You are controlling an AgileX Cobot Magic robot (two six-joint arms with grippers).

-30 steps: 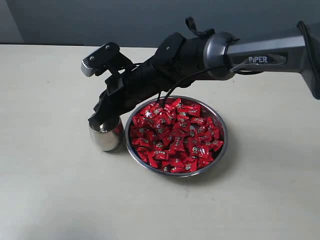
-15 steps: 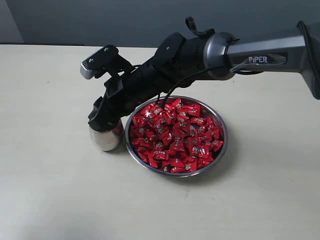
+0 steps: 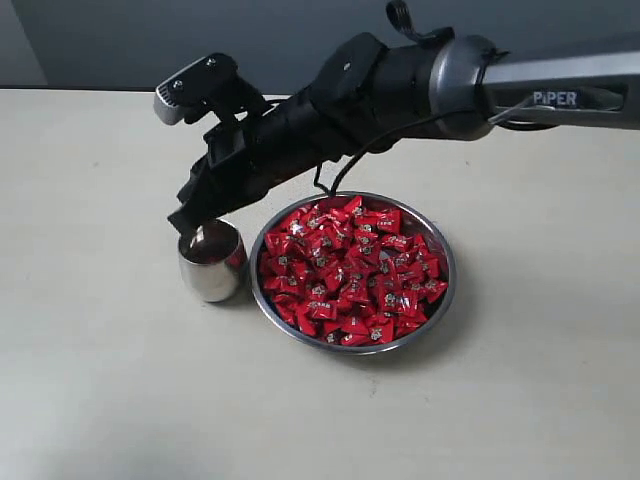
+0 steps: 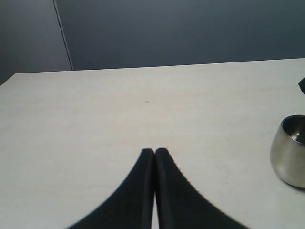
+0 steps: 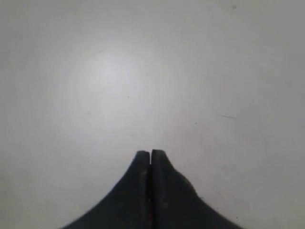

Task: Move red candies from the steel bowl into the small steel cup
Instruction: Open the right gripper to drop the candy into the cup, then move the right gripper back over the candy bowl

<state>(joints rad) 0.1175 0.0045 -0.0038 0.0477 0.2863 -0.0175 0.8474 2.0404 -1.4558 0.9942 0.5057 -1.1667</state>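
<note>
Pale tabletop (image 3: pixel 100 400): steel bowl (image 3: pixel 446 300) heaped with red candies (image 3: pixel 350 270); small steel cup (image 3: pixel 212 268) just beside it; right gripper (image 3: pixel 186 224), jaws together, just above cup's rim, arm (image 3: pixel 400 85) overhanging bowl's far edge; left gripper (image 4: pixel 154 151) likewise closed.

The right gripper (image 5: pixel 150 153) hangs above a pale, off-white tabletop (image 5: pixel 228 57), its two dark fingers (image 5: pixel 138 191) pressed together with only a hairline seam between the tips. A soft patch of glare and a few tiny specks mark the surface.
</note>
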